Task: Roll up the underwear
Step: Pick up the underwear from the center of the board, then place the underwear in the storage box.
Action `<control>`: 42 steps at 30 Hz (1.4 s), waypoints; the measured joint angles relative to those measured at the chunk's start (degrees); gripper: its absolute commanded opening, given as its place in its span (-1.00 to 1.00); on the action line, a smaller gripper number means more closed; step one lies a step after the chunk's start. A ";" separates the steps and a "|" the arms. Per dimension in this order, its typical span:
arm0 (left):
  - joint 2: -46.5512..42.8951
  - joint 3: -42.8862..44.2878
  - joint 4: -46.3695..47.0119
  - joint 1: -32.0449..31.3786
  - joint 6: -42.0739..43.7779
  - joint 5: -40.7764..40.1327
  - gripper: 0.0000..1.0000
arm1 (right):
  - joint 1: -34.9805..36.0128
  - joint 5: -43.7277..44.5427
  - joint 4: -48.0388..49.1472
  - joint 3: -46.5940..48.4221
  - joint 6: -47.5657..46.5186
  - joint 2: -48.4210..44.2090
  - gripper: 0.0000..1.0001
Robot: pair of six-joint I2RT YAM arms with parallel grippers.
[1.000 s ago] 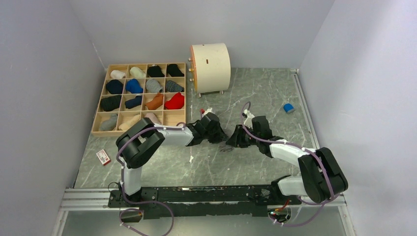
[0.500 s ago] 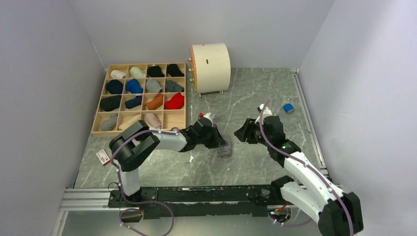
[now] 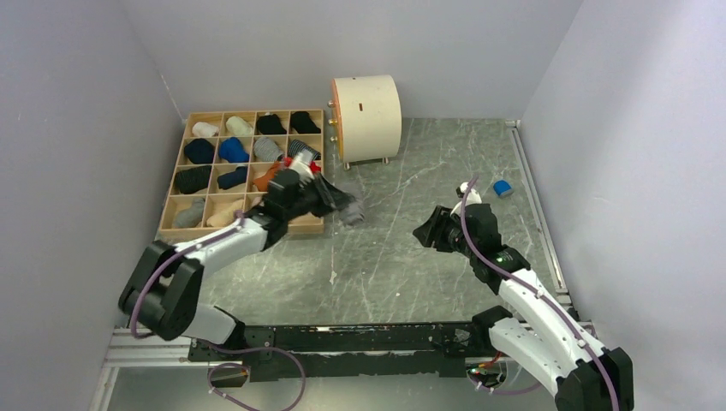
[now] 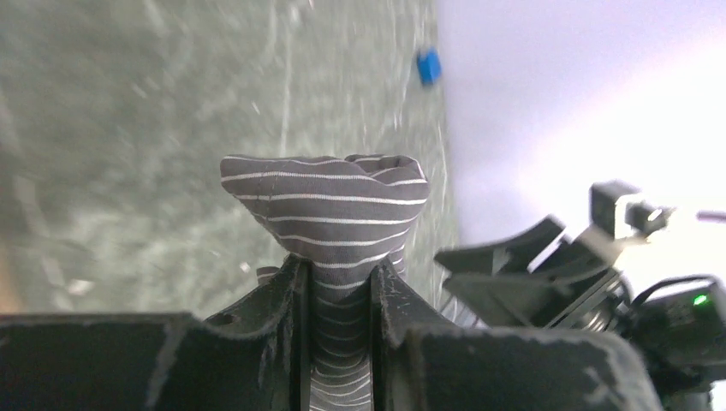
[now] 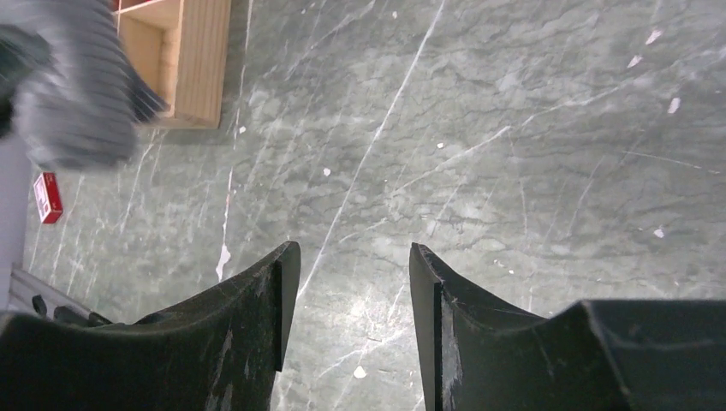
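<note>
My left gripper (image 3: 338,204) is shut on the grey striped underwear (image 3: 350,211), a rolled bundle held above the table just right of the wooden grid box (image 3: 180,193). In the left wrist view the bundle (image 4: 325,210) bulges out past the closed fingers (image 4: 287,295). My right gripper (image 3: 424,233) is open and empty over the table at centre right; its wrist view shows bare marble between the fingers (image 5: 278,295), with the blurred grey bundle (image 5: 73,98) at the upper left. The pale pink-beige underwear is not identifiable among the rolls in the box.
The box holds several rolled garments in its cells; the bottom-right cell (image 3: 304,205) looks empty. A cream cylinder (image 3: 366,116) stands behind. A small blue block (image 3: 502,187) lies far right. A red-white card (image 3: 180,273) lies at left.
My left gripper lifted the grey striped bundle off the table centre and carried it left and back toward the box. My right gripper let go, opened and drew back to the right.
</note>
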 measured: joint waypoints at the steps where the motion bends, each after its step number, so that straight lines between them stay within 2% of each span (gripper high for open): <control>1: -1.79 -0.22 -0.63 2.25 0.35 0.15 -0.90 | 0.00 -0.59 0.02 0.00 0.09 0.37 0.06; 7: -5.60 -1.40 -2.64 15.04 1.46 1.40 -0.90 | 0.00 -3.56 0.22 0.00 0.35 2.84 0.06; 20: -1.18 -3.34 -5.09 24.06 1.20 0.44 -0.90 | 0.00 -7.43 0.31 0.04 0.13 4.48 0.07; 28: 1.01 -8.35 -4.50 24.28 -1.84 -2.23 -0.90 | 0.00 -8.26 0.63 0.59 -0.02 5.77 0.07; 37: 1.84 -7.23 -5.97 21.14 -3.96 -7.28 -0.90 | 0.00 -9.55 1.46 0.63 -0.20 7.23 0.08; 42: 3.56 -6.75 -5.84 20.61 -7.93 -9.01 -0.90 | 0.00 -10.03 2.12 0.63 -0.55 7.54 0.08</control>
